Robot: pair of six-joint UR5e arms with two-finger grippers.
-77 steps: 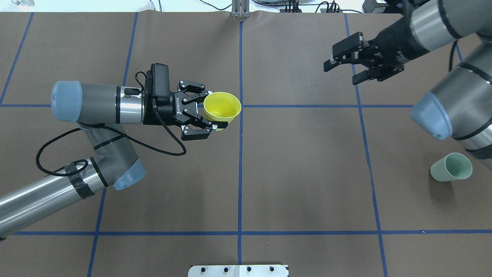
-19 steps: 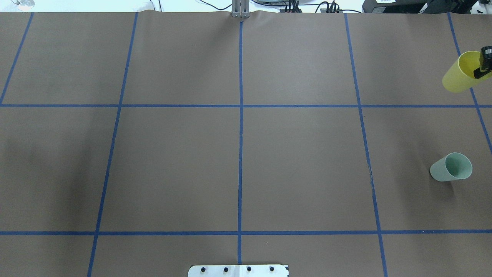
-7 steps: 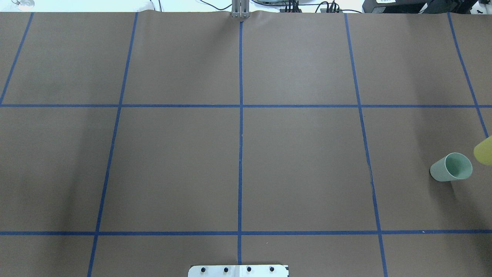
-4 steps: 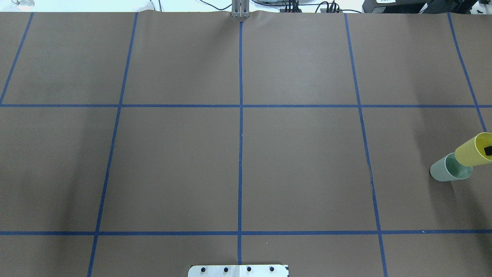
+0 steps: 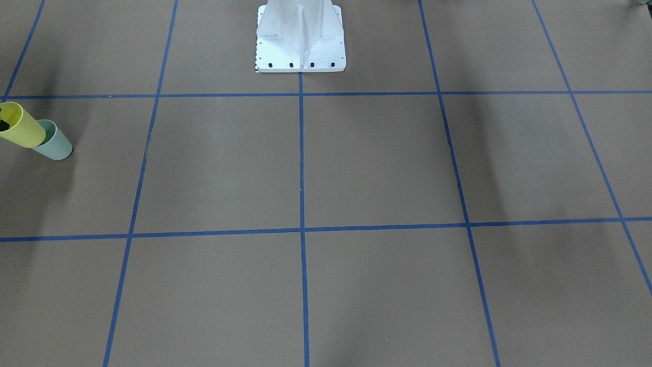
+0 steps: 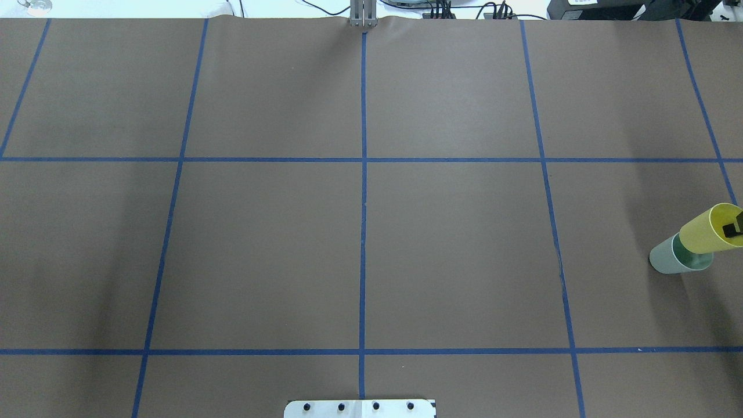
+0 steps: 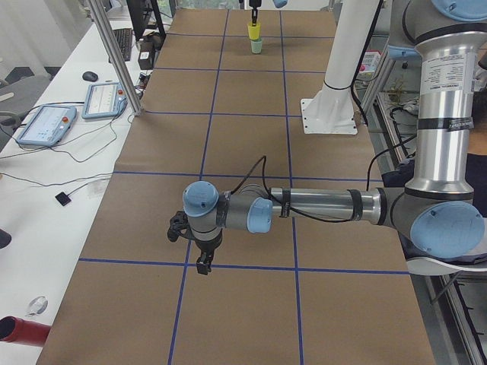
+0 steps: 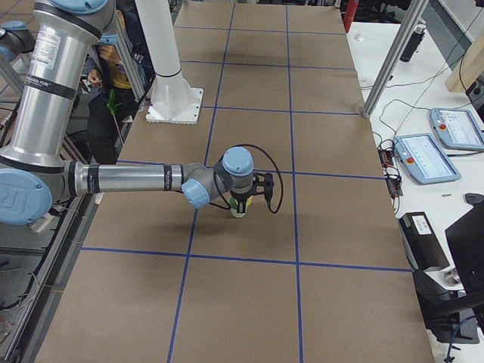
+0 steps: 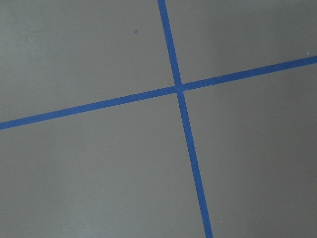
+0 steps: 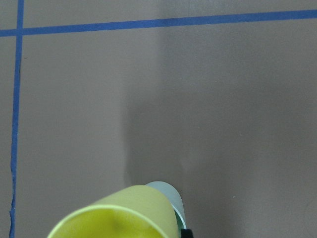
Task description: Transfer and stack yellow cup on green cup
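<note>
just above the green cup (image 6: 667, 261) near the brown-papered desk's (image 6: 453, 244) right edge, the yellow cup (image 6: 703, 235) is clamped by the right gripper (image 6: 732, 229); the far-off left gripper's (image 7: 202, 264) state cannot be told.

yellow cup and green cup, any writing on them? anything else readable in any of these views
yellow cup: plain, no text.
green cup: plain, no text.
label on the right arm: printed lines, too small to read.
label on the left arm: too small to read.
teach pendant screens: blurred, unreadable.
Nothing legible in any view.
</note>
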